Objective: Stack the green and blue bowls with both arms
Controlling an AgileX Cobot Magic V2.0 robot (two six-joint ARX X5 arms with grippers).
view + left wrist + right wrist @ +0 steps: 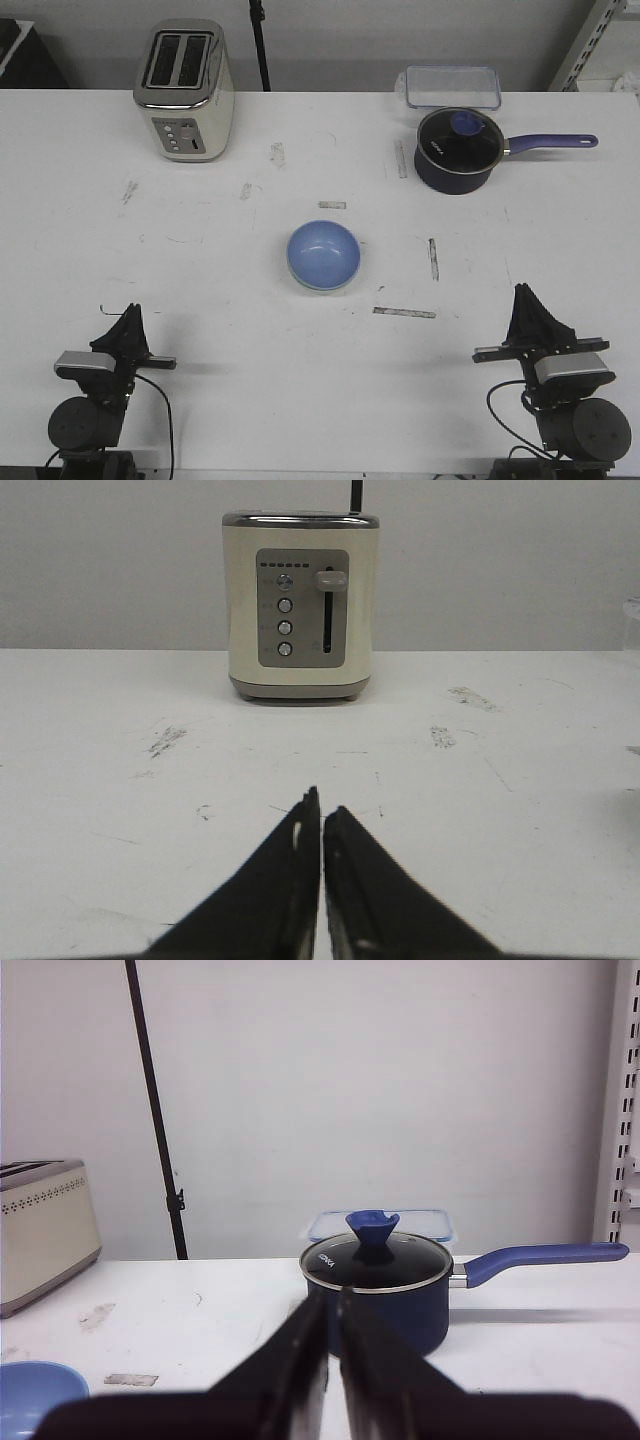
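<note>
In the middle of the table the blue bowl sits nested inside the green bowl, of which only a thin pale rim shows at the near edge. The blue bowl's rim also shows in a corner of the right wrist view. My left gripper rests shut and empty at the near left of the table, well away from the bowls. My right gripper rests shut and empty at the near right. In both wrist views, the left gripper and the right gripper hold nothing between the closed fingers.
A cream toaster stands at the far left, straight ahead of the left gripper. A dark navy saucepan with glass lid and purple handle sits at the far right, with a clear plastic container behind it. Tape strips mark the table.
</note>
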